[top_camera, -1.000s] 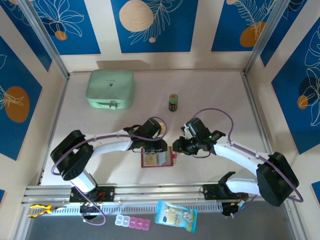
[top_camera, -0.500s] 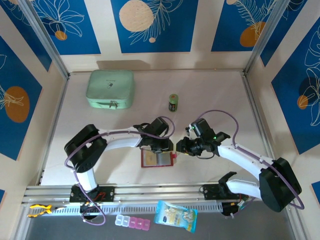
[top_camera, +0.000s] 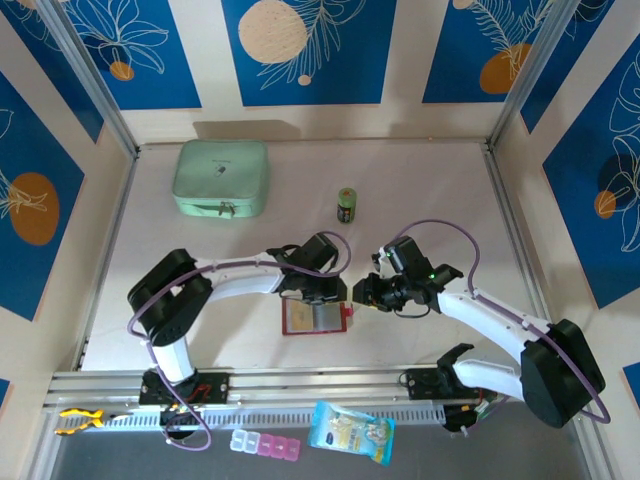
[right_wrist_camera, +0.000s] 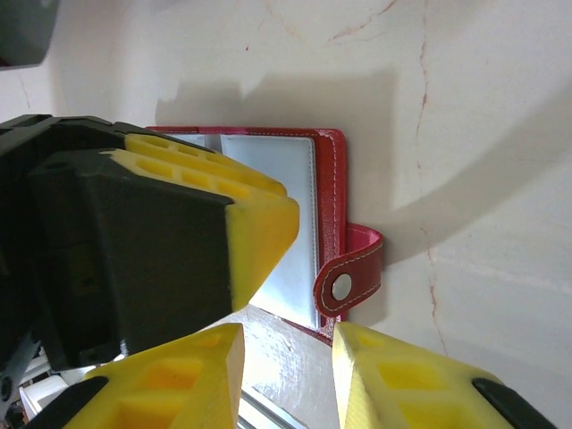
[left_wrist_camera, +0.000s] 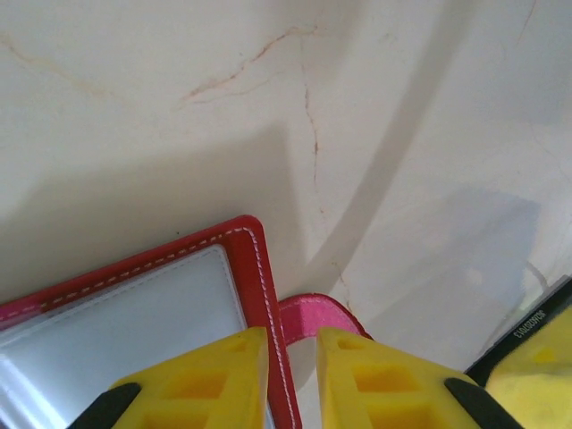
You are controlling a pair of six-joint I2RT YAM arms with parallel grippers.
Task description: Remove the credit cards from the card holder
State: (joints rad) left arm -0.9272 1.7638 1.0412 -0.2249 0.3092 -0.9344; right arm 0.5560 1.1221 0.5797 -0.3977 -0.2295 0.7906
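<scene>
The dark-red card holder (top_camera: 316, 318) lies open and flat on the table mostly under and in front of my left gripper. A tan-orange credit card (top_camera: 301, 318) shows inside its clear sleeves. My left gripper (top_camera: 329, 297) (left_wrist_camera: 293, 344) is down at the holder's right edge (left_wrist_camera: 255, 259), jaws a narrow gap apart and straddling the red border. Its yellow fingers (right_wrist_camera: 259, 223) sit over a clear sleeve. My right gripper (top_camera: 358, 294) (right_wrist_camera: 288, 344) is open just right of the holder (right_wrist_camera: 331, 179). The snap tab (right_wrist_camera: 350, 273) lies just ahead of its fingertips, and nothing is between them.
A mint-green zip case (top_camera: 221, 178) stands at the back left and a small green can (top_camera: 346, 204) behind the grippers. A pill organiser (top_camera: 264, 444) and a blue packet (top_camera: 351, 432) lie beyond the front rail. Panelled walls close in three sides of the table.
The left arm's elbow swung in and its gripper slid right, from over the holder's middle to its right edge. The right gripper backed slightly to the right. The holder stayed put.
</scene>
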